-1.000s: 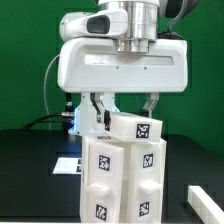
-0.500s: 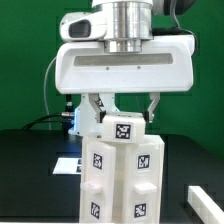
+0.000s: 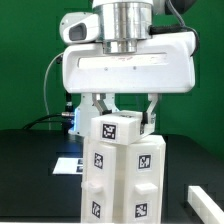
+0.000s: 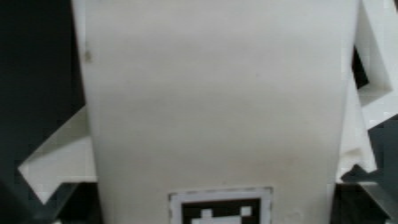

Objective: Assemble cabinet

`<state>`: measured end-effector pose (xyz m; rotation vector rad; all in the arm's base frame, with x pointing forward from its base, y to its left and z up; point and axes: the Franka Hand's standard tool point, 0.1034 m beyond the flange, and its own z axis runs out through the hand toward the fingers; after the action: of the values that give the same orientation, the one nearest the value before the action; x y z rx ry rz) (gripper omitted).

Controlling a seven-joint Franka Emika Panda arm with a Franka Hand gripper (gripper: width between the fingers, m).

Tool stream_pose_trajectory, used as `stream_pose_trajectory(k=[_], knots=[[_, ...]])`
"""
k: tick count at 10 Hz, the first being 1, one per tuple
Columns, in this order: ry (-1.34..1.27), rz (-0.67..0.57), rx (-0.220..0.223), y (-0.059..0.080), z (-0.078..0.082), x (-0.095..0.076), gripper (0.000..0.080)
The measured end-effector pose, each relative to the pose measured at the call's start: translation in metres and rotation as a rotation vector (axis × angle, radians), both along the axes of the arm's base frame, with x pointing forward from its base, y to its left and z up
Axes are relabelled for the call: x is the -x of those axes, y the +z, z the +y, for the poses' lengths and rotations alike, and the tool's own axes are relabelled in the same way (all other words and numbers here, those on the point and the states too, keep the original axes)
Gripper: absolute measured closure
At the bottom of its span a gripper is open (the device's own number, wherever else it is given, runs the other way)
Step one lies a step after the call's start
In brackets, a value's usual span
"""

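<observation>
The cabinet (image 3: 120, 185) stands upright on the black table as a tall white box with square tags on its faces. On its top sits a white cabinet block (image 3: 113, 130) with one tag facing the camera. My gripper (image 3: 124, 118) comes straight down over it, one finger (image 3: 98, 108) on each side of the block, shut on it. In the wrist view the block's white face (image 4: 214, 100) fills the frame. Its tag (image 4: 222, 208) lies between the dark fingers (image 4: 39, 200), at my gripper (image 4: 214, 205).
The marker board (image 3: 68, 166) lies flat on the table behind the cabinet, on the exterior view's left. A long white part (image 3: 205, 205) lies at the exterior view's lower right. A green backdrop closes the back.
The top block has turned with my gripper. Its tag has swung from the exterior view's right toward the left, and the block now sits askew over the cabinet body.
</observation>
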<state>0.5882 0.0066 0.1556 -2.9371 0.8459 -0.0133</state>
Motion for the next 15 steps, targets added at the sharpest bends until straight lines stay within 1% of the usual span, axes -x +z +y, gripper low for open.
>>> stream_pose_trajectory(k=[1, 2, 4, 5, 7, 11, 12, 14, 15], knots=[[-0.058, 0.003, -0.005, 0.0, 0.0, 0.0, 0.0244], [-0.185, 0.005, -0.029, 0.0, 0.001, -0.001, 0.0244], [-0.404, 0.009, -0.089, 0.0, 0.001, -0.001, 0.0244], [-0.538, 0.026, -0.101, 0.0, 0.005, 0.0, 0.0244], [-0.704, 0.049, -0.132, -0.001, 0.009, 0.0, 0.0244], [-0.93, 0.082, -0.154, 0.0, 0.015, -0.001, 0.0244], [-1.004, 0.091, -0.166, 0.0, 0.016, -0.002, 0.0244], [-1.183, 0.081, -0.223, -0.001, 0.016, -0.004, 0.0244], [-1.311, 0.104, -0.247, -0.001, 0.016, -0.004, 0.0244]])
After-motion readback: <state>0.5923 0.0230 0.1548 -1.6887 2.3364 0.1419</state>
